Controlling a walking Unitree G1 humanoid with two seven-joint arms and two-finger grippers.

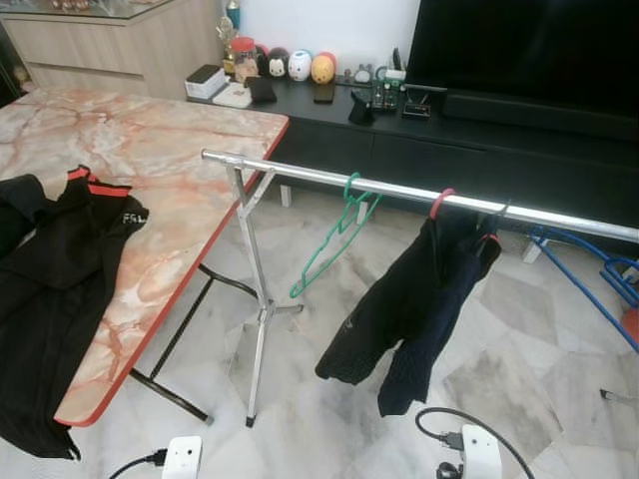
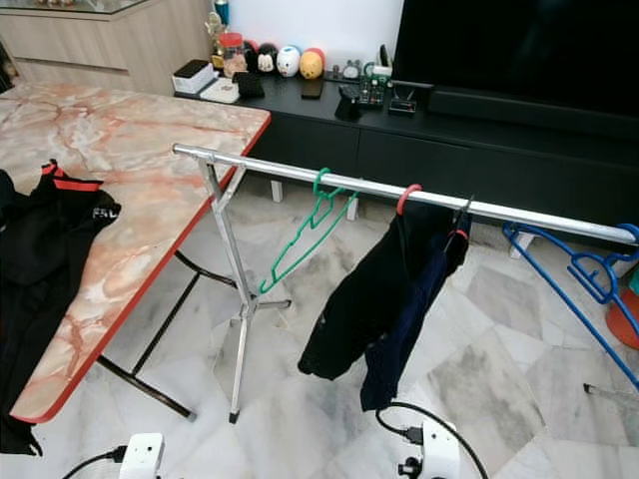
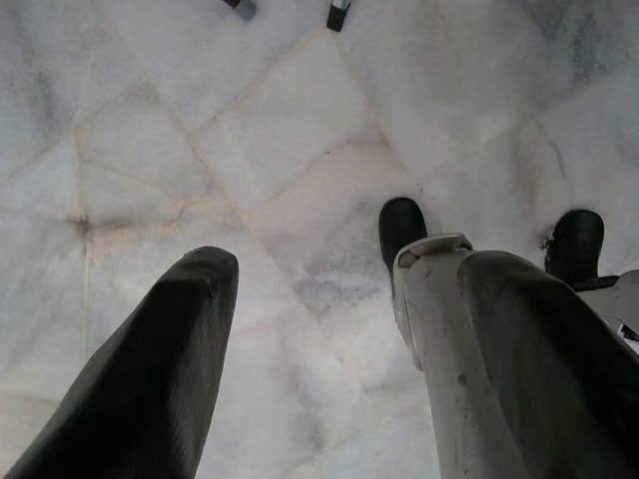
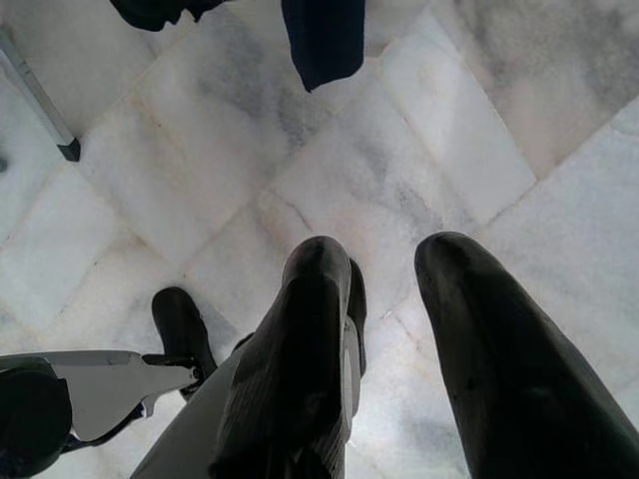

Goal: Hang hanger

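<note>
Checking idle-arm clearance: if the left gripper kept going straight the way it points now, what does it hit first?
The marble floor, most likely. The left gripper hangs pointing down with its jaws apart and nothing between them. The robot's own white leg and black foot sit just beside that line; depth is unclear, so the leg could be brushed.

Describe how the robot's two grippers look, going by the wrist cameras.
The left gripper has two long, rounded black fingers with a faint ribbed texture and blunt tips. The right gripper has the same pair of long black fingers, matte and slightly striated. Pale grey-white robot body parts with black ends show beside each, over the marble floor. No cables or markings show on the fingers.
</note>
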